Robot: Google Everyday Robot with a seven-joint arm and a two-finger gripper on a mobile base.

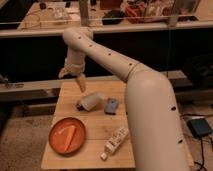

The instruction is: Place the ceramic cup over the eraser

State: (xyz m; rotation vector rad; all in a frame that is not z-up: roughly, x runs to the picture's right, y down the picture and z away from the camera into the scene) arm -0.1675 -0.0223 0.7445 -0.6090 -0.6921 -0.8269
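1. The arm (150, 110) is made of smooth cream-white tubes with small dark dots along them. It rises from the near right, bends at a rounded elbow at the far left, and drops to the end effector (80, 84).
2. The end effector is a tan, tapered piece pointing down over the far left part of the worktop (97, 127). It is open.
3. The cup (92, 101) lies on its side on the worktop, just to the near right of the end effector's tip. It is a cream-white, slightly tapered cylinder with a smooth surface, and its dark end is turned to the near left.
4. The eraser (111, 105) is a small flat blue-grey slab lying just right of the cup (touching it or a sliver apart, I cannot tell which). It is uncovered.
5. The worktop is a rectangle of pale wood with a matte surface.
6. The plate (55, 141) sits at the near left. It is round, orange and shallow, and a lighter orange wedge (67, 134) lies on it.
7. The bottle (115, 141) is pale, with a cap and dark print. It lies diagonally, nearer than the eraser, right of the plate and well apart from the cup.
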